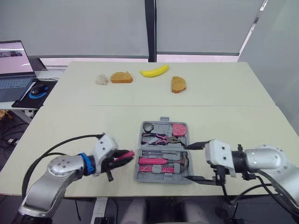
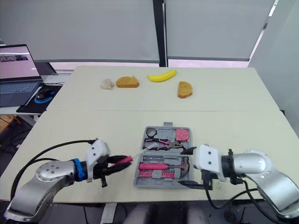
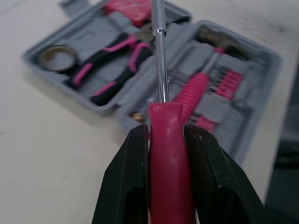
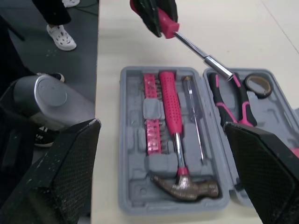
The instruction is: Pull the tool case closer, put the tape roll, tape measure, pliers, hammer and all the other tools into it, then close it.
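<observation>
the grey tool case (image 1: 162, 151) lies open and flat on the pale table (image 1: 70, 126), low in the centre of the head view. its far half holds the tape roll (image 4: 258, 84) at the left end, the pink-and-black pliers (image 4: 231, 100) in the middle and the pink tape measure (image 1: 179, 129) at the right end. its near half holds the hammer (image 4: 175, 135) with its pink grip and dark claw head, a strip of pink bits (image 4: 152, 116) beside it, and a thin clear-handled screwdriver (image 4: 194, 116) on the hammer's other side.

the left gripper (image 1: 122, 157) sits just left of the case, lower left of centre, its two black fingers (image 3: 126, 182) clamped on the handle of a pink screwdriver (image 3: 170, 154). the steel shaft points out over the case, its tip above the pliers handles near the seam between the halves. whether the tip touches anything cannot be told.

the right gripper (image 1: 197, 162) is at the case's right edge, lower right of centre. its fingers are spread wide and hold nothing, one by the far right corner of the near half and one by the near right corner.

across the far table, in the upper middle of the frame, lie a banana (image 1: 154, 71), two bread slices (image 1: 121, 77) (image 1: 178, 84) and a small pale lump (image 1: 102, 79). a laptop (image 1: 15, 70) and a mouse (image 1: 39, 88) sit at the upper left.
</observation>
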You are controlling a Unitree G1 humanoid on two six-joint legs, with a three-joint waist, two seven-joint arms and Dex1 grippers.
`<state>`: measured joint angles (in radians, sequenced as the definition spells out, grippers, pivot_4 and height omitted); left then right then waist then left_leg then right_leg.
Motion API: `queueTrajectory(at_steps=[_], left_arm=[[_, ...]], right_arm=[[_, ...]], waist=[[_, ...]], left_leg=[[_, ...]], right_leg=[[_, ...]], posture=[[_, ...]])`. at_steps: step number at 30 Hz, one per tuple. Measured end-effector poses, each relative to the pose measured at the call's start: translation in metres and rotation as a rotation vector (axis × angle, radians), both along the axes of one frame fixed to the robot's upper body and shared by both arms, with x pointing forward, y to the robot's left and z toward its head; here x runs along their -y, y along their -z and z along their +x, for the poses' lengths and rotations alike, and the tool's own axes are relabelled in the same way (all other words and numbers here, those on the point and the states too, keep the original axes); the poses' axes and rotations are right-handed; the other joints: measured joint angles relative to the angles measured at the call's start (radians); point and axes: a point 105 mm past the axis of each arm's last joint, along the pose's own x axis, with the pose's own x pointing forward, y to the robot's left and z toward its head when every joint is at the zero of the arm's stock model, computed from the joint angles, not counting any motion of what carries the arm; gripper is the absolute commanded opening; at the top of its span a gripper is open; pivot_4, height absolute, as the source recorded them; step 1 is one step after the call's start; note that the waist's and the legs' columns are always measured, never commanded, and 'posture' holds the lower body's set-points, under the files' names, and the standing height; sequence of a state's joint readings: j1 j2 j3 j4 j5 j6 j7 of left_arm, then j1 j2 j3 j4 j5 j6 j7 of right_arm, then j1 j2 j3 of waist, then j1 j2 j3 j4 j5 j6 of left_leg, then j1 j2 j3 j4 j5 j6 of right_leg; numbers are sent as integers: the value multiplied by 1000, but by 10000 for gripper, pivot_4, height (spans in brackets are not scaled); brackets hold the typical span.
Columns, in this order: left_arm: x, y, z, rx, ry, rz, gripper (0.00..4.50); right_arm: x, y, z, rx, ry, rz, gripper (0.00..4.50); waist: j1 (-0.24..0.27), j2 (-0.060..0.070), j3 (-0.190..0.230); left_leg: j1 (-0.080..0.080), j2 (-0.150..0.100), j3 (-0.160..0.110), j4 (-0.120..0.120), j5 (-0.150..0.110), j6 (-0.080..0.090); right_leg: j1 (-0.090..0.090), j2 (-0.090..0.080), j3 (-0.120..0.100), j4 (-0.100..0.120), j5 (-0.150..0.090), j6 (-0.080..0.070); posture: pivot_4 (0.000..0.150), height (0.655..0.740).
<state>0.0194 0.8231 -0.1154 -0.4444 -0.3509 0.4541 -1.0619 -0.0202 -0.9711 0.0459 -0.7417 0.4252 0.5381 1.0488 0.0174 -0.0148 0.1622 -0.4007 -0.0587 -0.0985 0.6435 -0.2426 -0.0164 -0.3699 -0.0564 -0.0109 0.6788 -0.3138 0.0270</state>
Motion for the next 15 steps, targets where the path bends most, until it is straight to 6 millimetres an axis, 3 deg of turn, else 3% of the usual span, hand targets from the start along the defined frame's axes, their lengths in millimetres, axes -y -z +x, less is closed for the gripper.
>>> queueTrajectory(at_steps=[3,9,15], left_arm=[[19,11,-7,0,148,74,7844],[41,25,-4,32,248,186,7844],[47,40,-1,44,260,248,7844]], right_arm=[[13,0,-5,-39,14,-45,45000],[19,2,-16,-67,30,-79,45000],[19,3,-21,-76,43,-89,45000]], waist=[[0,0,1],[1,-1,1],[-1,-2,2]], left_leg=[[0,0,0,0,0,0],[0,0,0,0,0,1],[0,1,0,0,0,1]], right_leg=[[0,1,0,0,0,0],[0,1,0,0,0,0],[1,2,-1,1,0,0]], posture=[[1500,7400],[1500,7400],[1500,7400]])
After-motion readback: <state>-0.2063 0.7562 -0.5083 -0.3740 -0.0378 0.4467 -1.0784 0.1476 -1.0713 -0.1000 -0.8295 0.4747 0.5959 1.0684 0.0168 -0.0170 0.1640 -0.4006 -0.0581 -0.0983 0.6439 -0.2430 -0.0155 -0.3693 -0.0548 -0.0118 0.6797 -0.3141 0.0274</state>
